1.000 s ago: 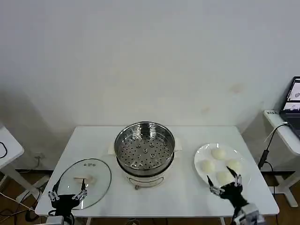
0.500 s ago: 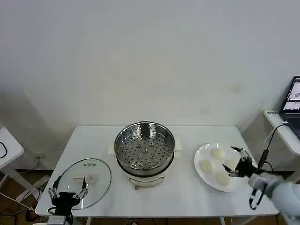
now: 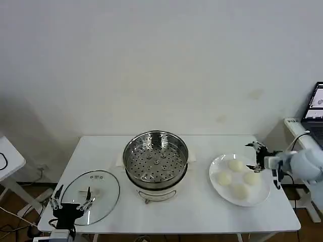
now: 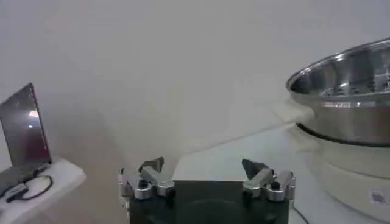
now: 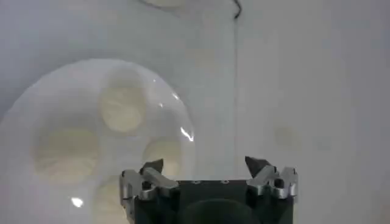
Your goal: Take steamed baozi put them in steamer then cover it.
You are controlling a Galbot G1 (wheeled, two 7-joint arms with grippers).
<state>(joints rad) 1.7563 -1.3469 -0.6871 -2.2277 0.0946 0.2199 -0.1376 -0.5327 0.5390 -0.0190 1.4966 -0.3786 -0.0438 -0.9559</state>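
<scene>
Since a second ago the right gripper (image 3: pixel 255 157) has swung from the table's front edge, at about 5 o'clock of the white plate (image 3: pixel 218 165), round to the plate's 2 o'clock rim, where it now hangs with its fingers spread apart and nothing between them. The left gripper (image 3: pixel 70 198) has barely shifted; it waits at the table's near-left corner, at 8 o'clock of the glass lid (image 3: pixel 103 185), jaws apart and empty.

As for progress, nothing is done yet. All four steamed baozi (image 3: pixel 235 165) lie on the plate: one at 12 o'clock, one at 9 o'clock (image 3: pixel 223 178), one at 3 o'clock (image 3: pixel 252 178) and one at 6 o'clock (image 3: pixel 240 190). The right wrist view looks down on the same plate (image 5: pixel 24 122), with buns on it and the gripper (image 5: pixel 208 171) poised over the rim near one of them (image 5: pixel 163 153), not touching any.

At the table's centre the steamer (image 3: pixel 156 159) stands, well apart from the plate at its 9 o'clock side, its perforated tray bare. The left wrist view shows the pot's shiny wall (image 4: pixel 350 97) close by, beyond that arm's own gripper (image 4: pixel 207 175). The lid lies flat on the table at the steamer's 8 o'clock.

What remains, I judge, is the whole job: four pick-ups and transfers into the tray, then the lid lifted and set over the pot. The right arm looks set to begin with the nearest bun.
</scene>
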